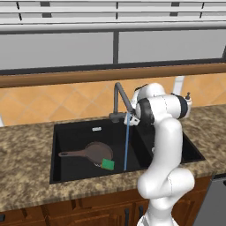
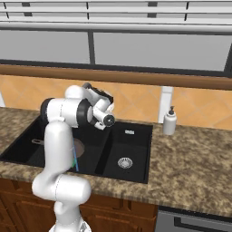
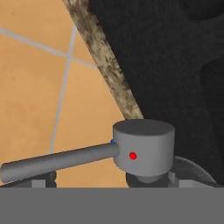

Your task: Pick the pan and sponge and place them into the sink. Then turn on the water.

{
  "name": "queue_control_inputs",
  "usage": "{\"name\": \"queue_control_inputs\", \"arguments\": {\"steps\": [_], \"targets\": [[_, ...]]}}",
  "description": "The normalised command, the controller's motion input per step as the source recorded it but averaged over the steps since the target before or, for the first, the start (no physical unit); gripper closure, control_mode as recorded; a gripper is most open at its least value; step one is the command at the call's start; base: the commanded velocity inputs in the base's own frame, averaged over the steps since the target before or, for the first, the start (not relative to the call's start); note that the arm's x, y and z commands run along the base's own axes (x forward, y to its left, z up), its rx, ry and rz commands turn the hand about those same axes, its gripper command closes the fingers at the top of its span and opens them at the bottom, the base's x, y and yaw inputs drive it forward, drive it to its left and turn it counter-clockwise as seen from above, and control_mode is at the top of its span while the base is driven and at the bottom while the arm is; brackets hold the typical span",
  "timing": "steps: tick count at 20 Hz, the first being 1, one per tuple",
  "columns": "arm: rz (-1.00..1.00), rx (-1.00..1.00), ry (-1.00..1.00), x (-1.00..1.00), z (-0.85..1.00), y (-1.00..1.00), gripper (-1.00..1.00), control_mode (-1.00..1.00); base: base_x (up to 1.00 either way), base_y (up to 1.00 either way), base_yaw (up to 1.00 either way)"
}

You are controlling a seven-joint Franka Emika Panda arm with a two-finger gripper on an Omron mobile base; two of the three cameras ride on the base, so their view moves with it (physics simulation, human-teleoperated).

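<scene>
Pan (image 1: 98,152) was seen lying in the wide basin of the sink (image 1: 70,132), handle pointed left. Sponge (image 1: 108,164) was seen resting at the pan's near-right edge, touching or overlapping it; which of the two could not be told. Both placements were judged done.

Water (image 1: 126,143) was seen as a thin blue stream dropping from the faucet (image 1: 118,100) spout into the wide basin, just right of the sponge. Turn-on step was therefore judged done as well. Nothing further in the task appeared to be left, apart from the arm being backed away.

Gripper (image 1: 132,118) was seen close to the faucet base, behind the stream. In the hand view the faucet's grey cylindrical body (image 3: 143,146) with a red dot was seen dead ahead, and its lever (image 3: 59,161) was seen extending left across the tiled wall. Fingertips could not be made out clearly in any view; jaws were taken as fully spread, with nothing held. Contact with the lever could not be confirmed.

Soap dispenser (image 2: 169,121) was seen on the counter right of the sink, untouched.
</scene>
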Motion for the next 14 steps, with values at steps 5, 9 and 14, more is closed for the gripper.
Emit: {"name": "queue_control_inputs", "arguments": {"steps": [5,9,14], "targets": [[-0.19,0.31,0.06,0.19,-0.23,-0.5,-1.0,-1.0,0.0,0.0,0.0],[0.0,0.39,-0.01,-0.93,0.4,-0.77,-1.0,-1.0,0.0,0.0,0.0],[0.05,0.37,-0.07,-1.0,0.29,-0.98,-1.0,-1.0,0.0,0.0,0.0]]}}
